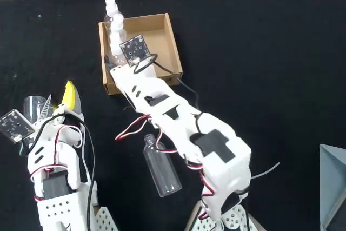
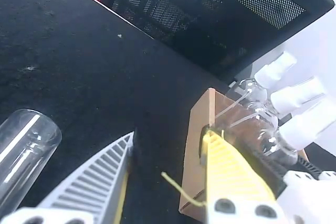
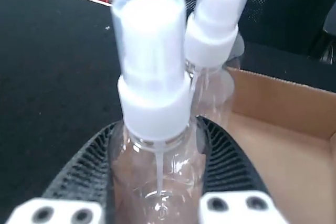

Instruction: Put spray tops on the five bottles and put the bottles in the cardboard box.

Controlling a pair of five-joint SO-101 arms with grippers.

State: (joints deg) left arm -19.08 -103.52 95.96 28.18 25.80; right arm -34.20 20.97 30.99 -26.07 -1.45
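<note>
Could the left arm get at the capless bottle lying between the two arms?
Probably yes: the left gripper is open and empty, and the capless bottle lies uncovered, though the right arm crowds its neck.

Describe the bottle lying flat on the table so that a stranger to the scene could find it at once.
Start at the cardboard box on the black table and follow the white right arm back from it. Beside that arm lies a clear bottle. Unlike the bottles in the box, it lies on its side with no white spray top.
</note>
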